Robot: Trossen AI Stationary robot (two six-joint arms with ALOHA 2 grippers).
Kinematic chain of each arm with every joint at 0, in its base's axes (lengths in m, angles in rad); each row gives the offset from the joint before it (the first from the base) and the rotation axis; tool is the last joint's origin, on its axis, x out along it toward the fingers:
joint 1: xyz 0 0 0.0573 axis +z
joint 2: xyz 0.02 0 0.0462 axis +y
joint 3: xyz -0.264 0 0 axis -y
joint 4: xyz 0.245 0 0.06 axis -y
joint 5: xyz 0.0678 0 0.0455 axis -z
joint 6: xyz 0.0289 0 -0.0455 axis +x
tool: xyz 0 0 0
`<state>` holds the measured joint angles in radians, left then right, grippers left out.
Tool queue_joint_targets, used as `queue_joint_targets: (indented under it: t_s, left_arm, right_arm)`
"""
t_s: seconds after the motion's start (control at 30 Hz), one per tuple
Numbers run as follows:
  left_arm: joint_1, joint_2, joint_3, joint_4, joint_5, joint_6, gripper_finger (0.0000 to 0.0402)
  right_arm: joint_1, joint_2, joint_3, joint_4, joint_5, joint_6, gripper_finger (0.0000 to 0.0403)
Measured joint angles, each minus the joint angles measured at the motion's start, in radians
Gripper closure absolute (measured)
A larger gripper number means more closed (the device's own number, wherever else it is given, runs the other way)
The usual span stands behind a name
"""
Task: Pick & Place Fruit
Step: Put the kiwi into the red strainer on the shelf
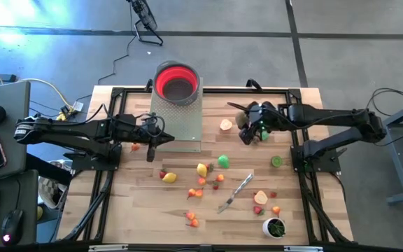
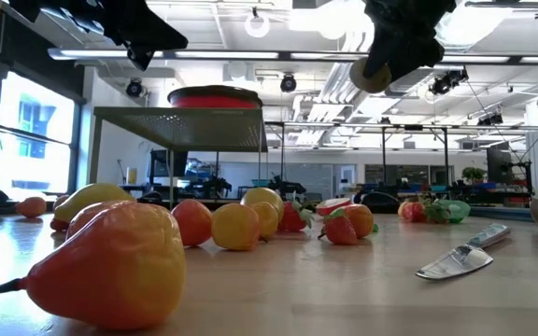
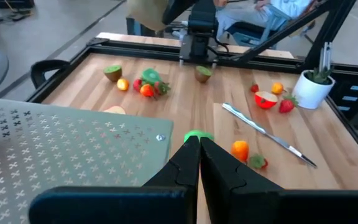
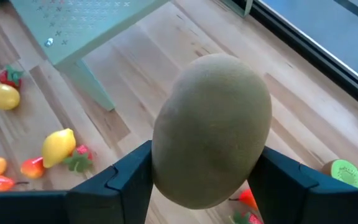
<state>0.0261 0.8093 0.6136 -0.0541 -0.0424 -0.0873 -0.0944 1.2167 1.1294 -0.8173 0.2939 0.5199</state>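
My right gripper [image 1: 247,134] hangs above the table's far right part, shut on a tan oval fruit [image 4: 213,130]. The low view shows that fruit [image 2: 374,78] high over the table. Other small fruit pieces lie loose on the wooden table, among them a yellow one [image 1: 202,169], a green one [image 1: 223,162] and an orange half [image 1: 226,125]. A red bowl [image 1: 177,80] stands on a perforated metal stand [image 1: 177,119] at the far middle. My left gripper [image 3: 199,149] is shut on nothing, beside the stand's near left corner [image 1: 150,145]. My right gripper pinches the tan fruit between its two fingers, one on each of its opposite sides [image 4: 163,165]. The fingers slant down from the table's right side. The fruit is lifted clear of the table, and its rounded end sticks out beyond the fingertips.
A silver knife [image 1: 236,192] lies at the near right among the fruit. A small white cup with green contents [image 1: 274,227] stands by the near right corner. A black frame [image 1: 306,98] runs round the table. A person sits beyond the table in the left wrist view.
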Motion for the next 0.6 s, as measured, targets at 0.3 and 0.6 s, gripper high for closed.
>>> queue_joint_targets:
  t_s: [0.3,0.6]
  left_arm:
    - [0.000,0.000,0.000,0.000,-0.012,-0.044,0.0359]
    - [0.000,0.030,0.001,0.010,-0.052,-0.063,0.0217]
  right_arm:
    - [0.000,0.000,0.000,0.006,0.000,-0.020,0.0183]
    - [0.000,0.000,0.000,0.019,-0.008,-0.028,0.0183]
